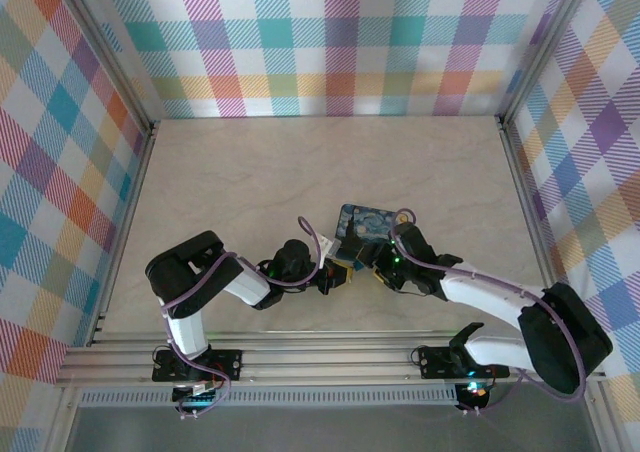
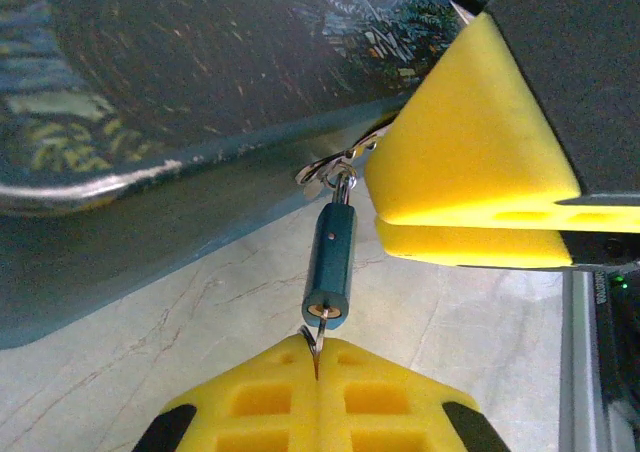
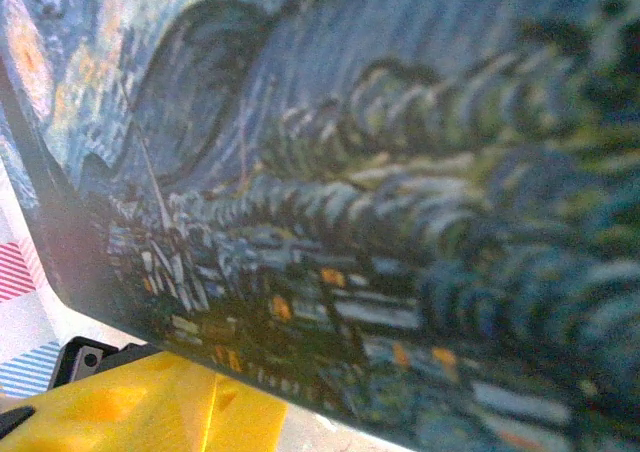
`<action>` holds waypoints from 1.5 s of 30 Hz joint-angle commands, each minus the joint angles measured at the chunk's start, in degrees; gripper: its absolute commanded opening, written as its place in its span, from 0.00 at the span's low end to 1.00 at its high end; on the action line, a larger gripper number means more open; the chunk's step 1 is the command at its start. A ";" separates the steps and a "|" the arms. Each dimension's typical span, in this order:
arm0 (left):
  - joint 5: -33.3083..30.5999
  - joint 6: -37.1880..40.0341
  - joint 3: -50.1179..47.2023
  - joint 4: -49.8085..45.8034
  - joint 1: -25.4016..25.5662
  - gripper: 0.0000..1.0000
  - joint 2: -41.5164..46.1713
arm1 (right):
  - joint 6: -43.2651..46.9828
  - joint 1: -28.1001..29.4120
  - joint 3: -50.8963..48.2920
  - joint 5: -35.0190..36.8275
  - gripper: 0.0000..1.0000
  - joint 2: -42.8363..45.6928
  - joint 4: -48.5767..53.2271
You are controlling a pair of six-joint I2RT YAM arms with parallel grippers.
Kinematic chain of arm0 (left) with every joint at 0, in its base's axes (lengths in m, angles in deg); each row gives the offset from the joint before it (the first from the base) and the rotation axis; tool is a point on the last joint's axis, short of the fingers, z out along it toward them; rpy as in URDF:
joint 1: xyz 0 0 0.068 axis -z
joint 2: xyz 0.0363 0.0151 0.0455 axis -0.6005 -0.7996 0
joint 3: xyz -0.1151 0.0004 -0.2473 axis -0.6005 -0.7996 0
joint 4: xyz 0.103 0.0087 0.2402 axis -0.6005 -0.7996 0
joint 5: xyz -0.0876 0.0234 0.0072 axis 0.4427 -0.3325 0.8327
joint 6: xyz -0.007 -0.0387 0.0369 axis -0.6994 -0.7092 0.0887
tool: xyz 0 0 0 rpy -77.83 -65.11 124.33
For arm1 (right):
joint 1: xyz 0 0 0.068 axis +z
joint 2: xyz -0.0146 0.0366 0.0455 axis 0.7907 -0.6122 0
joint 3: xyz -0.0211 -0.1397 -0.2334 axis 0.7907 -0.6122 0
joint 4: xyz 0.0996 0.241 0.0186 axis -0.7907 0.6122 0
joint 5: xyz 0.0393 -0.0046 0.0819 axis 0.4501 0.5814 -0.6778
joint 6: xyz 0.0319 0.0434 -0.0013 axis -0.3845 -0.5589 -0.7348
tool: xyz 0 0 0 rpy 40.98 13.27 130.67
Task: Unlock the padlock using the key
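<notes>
Count log. Arms: 2, left arm [image 1: 215, 287] and right arm [image 1: 490, 297]. Grippers: 2, left gripper [image 2: 315, 357] and right gripper [image 2: 470, 210]. Box [image 1: 368, 222]: 1. Padlock [image 2: 331, 262]: 1. Key [image 2: 316, 334]: 1.

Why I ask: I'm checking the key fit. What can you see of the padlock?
The padlock is a tiny dark teal cylinder, metal-looking with a dull sheen. It hangs near upright, slightly tilted, above the table. Its silver shackle hooks into a silver clasp at the box edge, right beside the right gripper, whose yellow pads are part open. A thin key enters its pale bottom face, pinched by the shut left gripper. Whether it is unlocked cannot be told.
</notes>
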 commanded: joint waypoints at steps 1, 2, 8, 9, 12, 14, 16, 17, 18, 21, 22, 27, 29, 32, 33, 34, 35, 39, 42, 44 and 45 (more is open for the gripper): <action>2.11 -3.30 1.39 4.57 0.72 0.00 -0.54 | -1.54 0.63 -0.31 0.21 0.59 -1.53 -3.19; 2.32 -3.91 1.48 5.02 0.74 0.00 -0.69 | -1.84 0.73 -0.30 0.16 0.59 -1.83 -3.28; 3.96 -7.39 2.07 7.17 0.72 0.00 -1.37 | -2.97 0.91 -0.51 0.29 0.60 -3.06 -3.23; 4.16 -7.88 2.11 7.67 0.72 0.00 -1.48 | -3.20 0.96 -0.53 0.31 0.60 -3.18 -3.45; 4.45 -9.72 2.03 9.19 0.74 0.00 -2.01 | -3.89 1.00 -0.50 0.05 0.59 -3.80 -4.45; 4.54 -10.88 1.94 10.49 0.76 0.00 -2.44 | -4.35 1.00 -0.41 -0.06 0.58 -4.44 -5.14; 4.63 -11.66 1.85 11.54 0.77 0.00 -2.89 | -4.61 1.00 -0.22 -0.15 0.57 -4.94 -5.31; 4.52 -12.02 1.72 12.03 0.71 0.00 -3.16 | -4.66 0.95 -0.07 -0.26 0.56 -5.27 -5.26; 4.39 -12.13 1.60 12.45 0.71 0.00 -3.29 | -4.65 1.10 0.07 -0.32 0.55 -5.47 -5.22; 3.63 -12.49 0.85 14.03 0.79 0.00 -4.02 | -4.88 1.13 0.33 -0.59 0.56 -6.02 -4.32; 3.42 -12.66 0.63 14.82 0.86 0.00 -4.42 | -4.96 1.17 0.41 -0.75 0.55 -6.13 -4.13; 2.85 -13.65 -0.08 19.35 1.11 0.00 -6.97 | -4.84 1.18 0.90 -0.90 0.45 -6.38 -2.34; 2.01 -13.40 -0.25 20.46 1.62 0.00 -7.88 | -4.48 1.18 1.45 -1.03 0.40 -6.47 -1.14; 1.67 -12.42 0.23 20.61 2.46 0.00 -8.76 | -3.74 1.18 2.11 -1.20 0.33 -6.40 0.29; 1.56 -12.08 0.31 20.66 2.64 0.00 -9.03 | -3.58 1.18 2.35 -1.20 0.31 -6.31 0.78; 1.46 -11.76 0.49 20.61 2.89 0.00 -9.21 | -3.37 1.18 2.60 -1.20 0.29 -6.21 1.27; 1.34 -11.50 0.62 20.61 2.99 0.00 -9.30 | -3.16 1.13 2.76 -1.20 0.28 -6.12 1.71; 1.03 -10.38 0.80 20.65 3.08 0.00 -9.17 | -1.78 1.18 3.90 -1.51 0.19 -6.09 3.88; 0.52 -8.88 0.57 20.07 3.17 0.00 -8.23 | -0.64 1.18 4.89 -2.12 0.11 -6.37 5.55; 0.59 -6.79 0.93 17.65 3.34 0.00 -6.89 | 0.05 1.18 5.66 -2.79 0.06 -6.77 6.45; 0.50 -5.32 1.23 15.86 3.65 0.00 -5.81 | 0.49 1.17 6.09 -3.31 0.03 -7.05 6.97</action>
